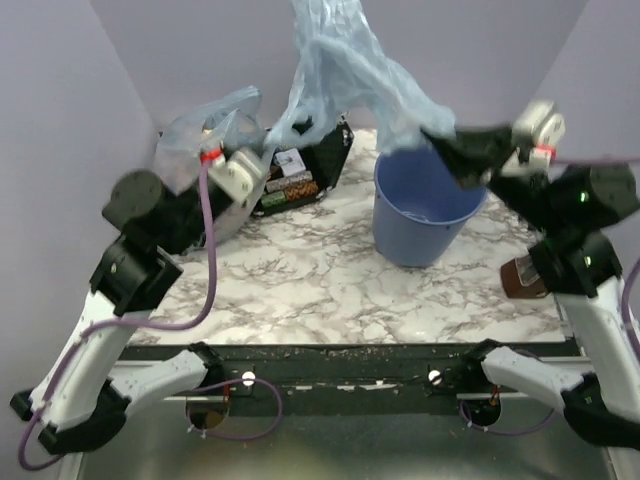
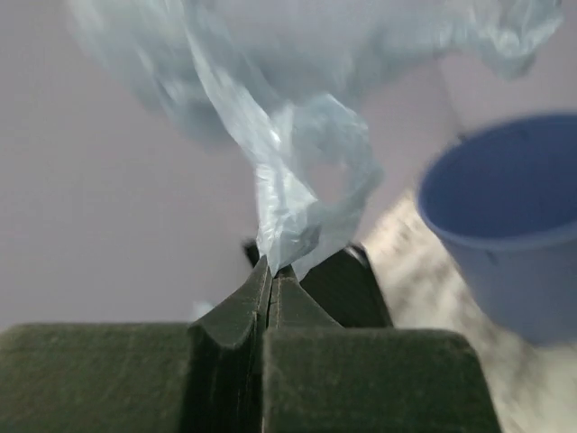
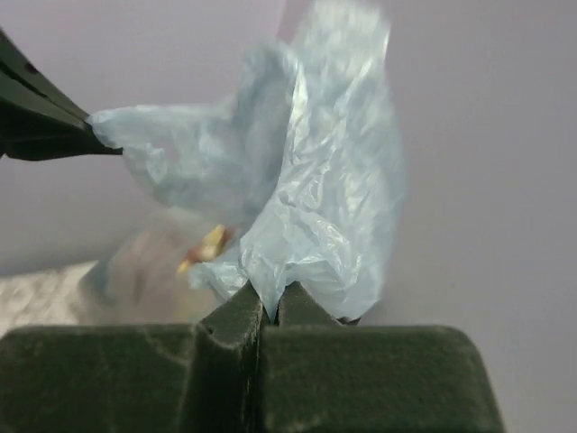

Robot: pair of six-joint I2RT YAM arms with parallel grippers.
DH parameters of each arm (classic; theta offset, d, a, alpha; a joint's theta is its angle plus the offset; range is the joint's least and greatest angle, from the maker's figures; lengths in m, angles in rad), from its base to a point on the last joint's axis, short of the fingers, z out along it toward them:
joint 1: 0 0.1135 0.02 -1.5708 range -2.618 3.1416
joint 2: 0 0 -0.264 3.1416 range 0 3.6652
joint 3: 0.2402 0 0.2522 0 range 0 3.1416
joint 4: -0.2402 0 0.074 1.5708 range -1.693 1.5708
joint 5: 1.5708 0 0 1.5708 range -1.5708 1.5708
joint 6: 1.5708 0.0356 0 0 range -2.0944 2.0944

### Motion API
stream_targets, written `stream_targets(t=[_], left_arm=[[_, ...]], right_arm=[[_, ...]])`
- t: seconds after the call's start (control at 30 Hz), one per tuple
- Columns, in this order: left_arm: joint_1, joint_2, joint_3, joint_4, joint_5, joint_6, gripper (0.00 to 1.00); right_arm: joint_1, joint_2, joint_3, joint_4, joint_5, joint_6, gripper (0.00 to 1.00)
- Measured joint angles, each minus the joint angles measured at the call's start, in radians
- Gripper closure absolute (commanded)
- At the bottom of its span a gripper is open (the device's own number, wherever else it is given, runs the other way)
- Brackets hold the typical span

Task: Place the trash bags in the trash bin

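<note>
Grip on bag [image 1: 345, 75], left pincer [image 2: 273, 272], right pincer [image 3: 270, 305] (closed)

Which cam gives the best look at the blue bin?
Top external: nearly the whole trash bin shows, rim and inside. Left wrist catches only part of it, blurred, at the right edge. Right wrist: no bin, mostly trash bag.

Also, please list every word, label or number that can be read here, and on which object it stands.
None can be read.
The packets in the black case: labels too small and blurred.
The trash bag and the trash bin: no print visible.
</note>
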State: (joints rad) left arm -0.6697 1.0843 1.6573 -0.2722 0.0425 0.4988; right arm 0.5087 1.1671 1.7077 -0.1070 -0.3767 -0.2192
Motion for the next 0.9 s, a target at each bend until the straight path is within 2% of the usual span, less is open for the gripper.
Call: stream_targets(t=[0.07,0.13,0.2,0.27,0.3,0.37,0.47,0.5,0.53,0.6,0.63,0.67,0.7,0.73,0.77,0.83,0.9], left_arm=[[-0.005,-0.142,-0.194,-0.103,0.046,-0.042,1.00],[-0.003,-0.277,-0.417,-0.232,0.079,-0.103,1.00],[-0.004,-0.317,-0.549,-0.342,0.077,-0.145,1.00],[-0.002,-0.247,-0.536,-0.401,0.034,-0.151,1.00],[0.011,-0.192,-0.476,-0.396,0.014,-0.146,1.00],[0.068,-0.004,-0.246,-0.363,-0.006,-0.133,1.00],[0.145,0.428,0.313,-0.153,-0.070,-0.118,1.00],[0.155,0.540,0.462,-0.106,-0.092,-0.105,1.00],[0.159,0.698,0.675,-0.048,-0.116,-0.066,1.00],[0.143,0.886,0.940,0.019,-0.166,0.026,1.00],[0.131,0.891,0.931,0.032,-0.180,0.051,1.00],[0.124,0.818,0.789,0.078,-0.188,0.065,1.00],[0.117,0.681,0.570,0.091,-0.179,0.069,1.00],[0.118,0.588,0.440,0.089,-0.173,0.067,1.00],[0.124,0.432,0.233,0.069,-0.161,0.060,1.00],[0.142,0.158,-0.058,-0.078,-0.121,0.011,1.00],[0.153,-0.068,-0.219,-0.238,-0.056,-0.054,1.00]], right_arm=[[0.022,-0.186,-0.231,-0.036,-0.024,0.002,0.99],[0.023,-0.269,-0.365,-0.114,-0.035,0.016,0.99],[0.023,-0.236,-0.399,-0.190,-0.035,0.041,0.99],[0.023,-0.089,-0.294,-0.262,-0.027,0.070,0.99],[0.024,0.021,-0.171,-0.292,-0.018,0.082,0.99],[0.026,0.312,0.171,-0.277,0.006,0.105,0.99],[0.037,0.750,0.715,-0.121,0.070,0.090,0.99],[0.042,0.841,0.777,-0.007,0.097,0.060,0.99],[0.048,0.851,0.713,0.093,0.115,0.025,0.99],[0.071,0.772,0.521,0.216,0.131,-0.039,0.99],[0.088,0.715,0.435,0.249,0.145,-0.059,0.99],[0.103,0.643,0.351,0.259,0.166,-0.071,0.99],[0.116,0.563,0.280,0.253,0.197,-0.074,0.99],[0.129,0.478,0.215,0.232,0.217,-0.072,0.99],[0.134,0.388,0.156,0.189,0.222,-0.070,0.99],[0.126,0.204,0.052,0.069,0.188,-0.058,0.99],[0.116,0.041,-0.069,-0.025,0.125,-0.040,0.99]])
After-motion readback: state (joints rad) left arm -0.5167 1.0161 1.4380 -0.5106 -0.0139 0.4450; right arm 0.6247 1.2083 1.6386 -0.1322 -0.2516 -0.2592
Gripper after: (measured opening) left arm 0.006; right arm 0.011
